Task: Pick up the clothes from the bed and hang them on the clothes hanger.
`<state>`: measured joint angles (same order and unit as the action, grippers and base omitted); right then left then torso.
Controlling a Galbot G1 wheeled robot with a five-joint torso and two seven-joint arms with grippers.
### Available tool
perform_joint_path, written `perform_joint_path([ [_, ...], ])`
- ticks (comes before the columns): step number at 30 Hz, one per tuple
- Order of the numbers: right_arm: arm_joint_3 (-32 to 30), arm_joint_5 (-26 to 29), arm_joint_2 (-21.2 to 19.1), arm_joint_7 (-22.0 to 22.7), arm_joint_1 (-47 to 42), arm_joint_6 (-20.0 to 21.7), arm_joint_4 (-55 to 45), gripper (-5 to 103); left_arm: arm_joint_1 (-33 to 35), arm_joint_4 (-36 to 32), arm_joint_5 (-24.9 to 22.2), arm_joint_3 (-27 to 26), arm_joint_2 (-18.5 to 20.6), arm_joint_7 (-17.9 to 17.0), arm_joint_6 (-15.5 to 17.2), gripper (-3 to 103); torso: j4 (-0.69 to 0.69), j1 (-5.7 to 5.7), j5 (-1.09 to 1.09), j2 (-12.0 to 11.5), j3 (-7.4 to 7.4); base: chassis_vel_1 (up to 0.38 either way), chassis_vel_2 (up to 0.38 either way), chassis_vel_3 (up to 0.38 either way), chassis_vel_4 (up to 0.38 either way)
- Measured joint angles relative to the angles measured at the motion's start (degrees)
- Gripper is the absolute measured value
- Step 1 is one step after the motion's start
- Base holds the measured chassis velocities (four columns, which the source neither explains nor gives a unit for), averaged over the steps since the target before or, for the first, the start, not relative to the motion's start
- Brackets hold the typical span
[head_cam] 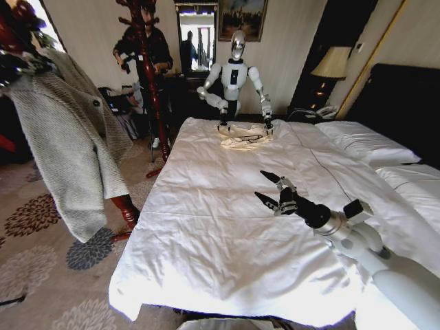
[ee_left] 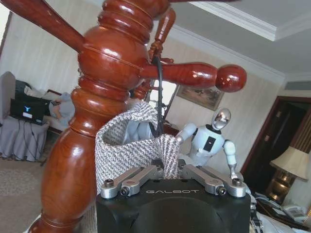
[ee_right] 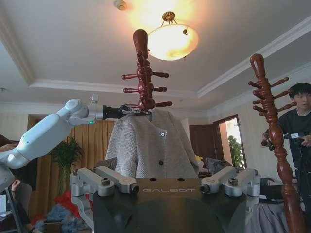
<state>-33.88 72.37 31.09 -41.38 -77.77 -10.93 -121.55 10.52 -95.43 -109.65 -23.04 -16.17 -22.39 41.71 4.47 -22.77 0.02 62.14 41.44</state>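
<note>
Two claws show at work. Nearest, the right claw [head_cam: 270, 189] hovers over the wide bed with its white quilted duvet [head_cam: 206, 227], its dark fingers spread apart and holding nothing. Off the bed's left side, the grey-beige ribbed knit cardigan with dark buttons [head_cam: 65, 148] hangs in the air beside a turned red-brown wooden coat stand [ee_right: 142, 73], one sleeve drooping toward the patterned carpet [head_cam: 34, 275]. In the left wrist view, the left claw [ee_left: 167, 167] is clamped on a fold of the knit at the collar, just beside the stand's thick post. A thin black clothes hanger [ee_left: 159, 92] runs up from the collar — its hook reaches one of the stand's pegs, though whether it rests there I cannot tell. The right wrist view shows the left arm stretched to the cardigan's neckline at the stand, the garment hanging open-fronted and upright. Farther off, a small pale cream garment [head_cam: 245, 136] lies on the duvet's far edge — a second white humanoid robot [head_cam: 236, 79] touches it with both arms.
</note>
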Motion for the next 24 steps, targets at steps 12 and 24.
perform_joint_path([
  [12,-0.1,-0.8,0.9,-0.1,-0.4,-0.2,-0.2,100,1.9,-7.9,4.7,-2.6,0.5,-0.3,-1.0,21,0.02,0.00,-0.01,0.0,0.01,0.000,0.000,0.000,0.000],
  [24,-0.7,-0.9,1.3,-0.2,-1.2,-0.5,-1.1,100,2.7,-12.9,6.5,-7.6,1.9,0.4,-5.4,64,0.01,0.00,0.01,0.0,0.00,0.000,0.000,0.000,0.000],
])
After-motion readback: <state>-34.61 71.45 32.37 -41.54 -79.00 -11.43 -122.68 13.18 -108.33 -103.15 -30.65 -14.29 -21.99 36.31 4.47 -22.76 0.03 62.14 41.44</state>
